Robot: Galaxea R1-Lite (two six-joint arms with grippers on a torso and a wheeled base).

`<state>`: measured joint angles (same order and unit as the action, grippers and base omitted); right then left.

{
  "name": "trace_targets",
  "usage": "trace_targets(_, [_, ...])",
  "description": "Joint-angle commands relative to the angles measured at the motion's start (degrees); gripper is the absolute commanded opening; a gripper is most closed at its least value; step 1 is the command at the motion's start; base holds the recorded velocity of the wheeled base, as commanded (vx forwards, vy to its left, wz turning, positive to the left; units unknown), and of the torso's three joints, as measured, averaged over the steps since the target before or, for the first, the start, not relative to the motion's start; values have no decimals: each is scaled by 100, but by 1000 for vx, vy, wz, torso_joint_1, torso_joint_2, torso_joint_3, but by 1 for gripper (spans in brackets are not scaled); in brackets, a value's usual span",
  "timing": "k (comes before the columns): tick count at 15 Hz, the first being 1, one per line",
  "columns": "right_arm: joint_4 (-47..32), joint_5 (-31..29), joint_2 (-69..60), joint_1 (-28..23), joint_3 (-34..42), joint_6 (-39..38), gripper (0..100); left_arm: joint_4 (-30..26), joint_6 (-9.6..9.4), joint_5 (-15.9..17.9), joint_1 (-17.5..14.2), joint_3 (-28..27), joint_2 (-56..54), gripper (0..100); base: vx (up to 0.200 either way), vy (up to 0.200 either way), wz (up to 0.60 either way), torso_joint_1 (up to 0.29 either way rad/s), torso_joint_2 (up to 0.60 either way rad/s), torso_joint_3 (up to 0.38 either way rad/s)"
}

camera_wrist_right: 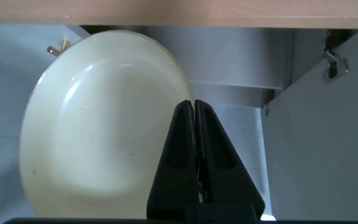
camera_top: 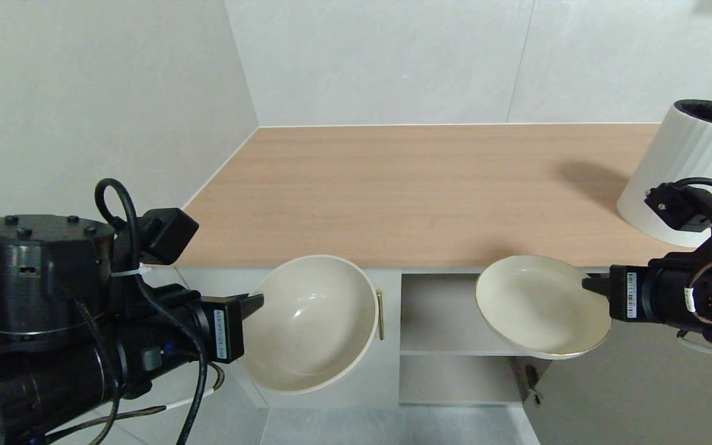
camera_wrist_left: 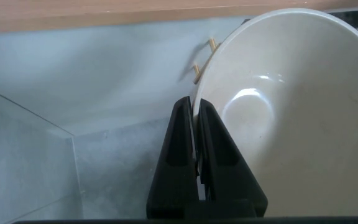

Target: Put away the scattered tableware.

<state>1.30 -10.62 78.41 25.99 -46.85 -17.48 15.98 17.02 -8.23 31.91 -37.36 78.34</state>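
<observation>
Bowl (camera_top: 313, 324): held in air, rim clamped between fingers of left gripper (camera_top: 254, 304), before cabinet door, below front edge of countertop (camera_top: 405, 191). Plate (camera_top: 541, 306): tilted, rim pinched by right gripper (camera_top: 591, 285), overlapping open cabinet compartment (camera_top: 439, 315). Bowl and plate apart; compartment mouth partly free between them. Count: one bowl, one plate, one shelf (camera_top: 449, 353), one gold handle (camera_top: 380, 314). Wooden countertop sits in corner of pale walls (camera_top: 393, 62); one white ribbed container (camera_top: 683, 173) at right end.
</observation>
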Motion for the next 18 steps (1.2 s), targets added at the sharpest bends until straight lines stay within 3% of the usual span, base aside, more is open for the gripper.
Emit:
trace_targets(1, [1, -2, 16, 3, 18, 8, 0, 1, 3, -3, -1, 1, 24, 0, 0, 0, 0, 0, 0, 0])
trace_targets(18, [256, -2, 16, 3, 238, 254, 0, 1, -6, -3, -1, 36, 68, 0, 0, 0, 0, -190, 432, 237])
